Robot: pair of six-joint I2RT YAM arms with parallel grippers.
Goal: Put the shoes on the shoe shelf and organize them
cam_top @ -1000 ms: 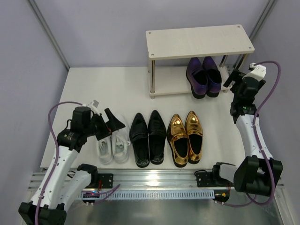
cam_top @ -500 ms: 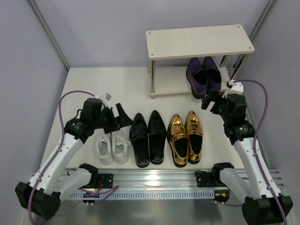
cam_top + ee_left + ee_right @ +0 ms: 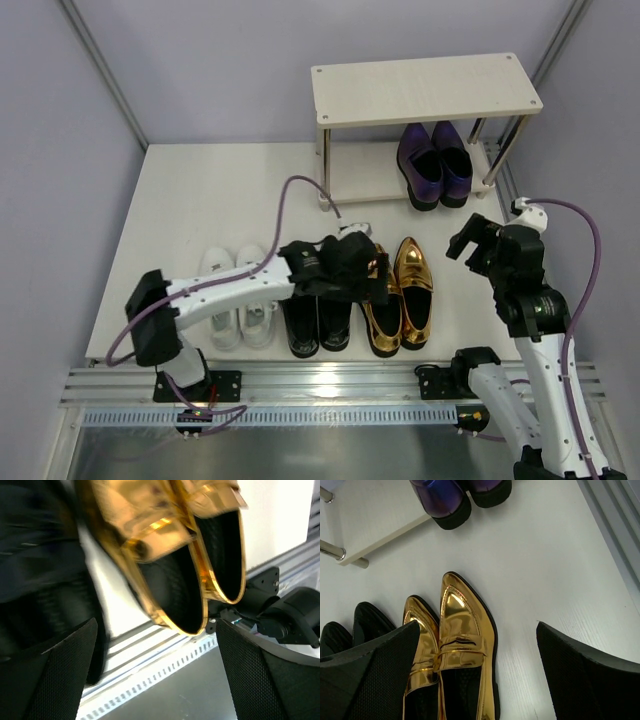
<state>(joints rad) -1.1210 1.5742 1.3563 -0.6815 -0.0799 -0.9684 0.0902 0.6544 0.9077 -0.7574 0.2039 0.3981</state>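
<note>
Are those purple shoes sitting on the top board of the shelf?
No, the purple loafers rest on the lower board, beneath the top board.

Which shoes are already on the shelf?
The dark purple loafers, on the lower board of the shoe shelf. The white sneakers, black loafers and gold loafers sit in a row on the table.

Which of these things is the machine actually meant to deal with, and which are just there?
For the job: white sneakers, black loafers, gold loafers, purple loafers, shoe shelf.
Just there: metal rail, purple cables.
</note>
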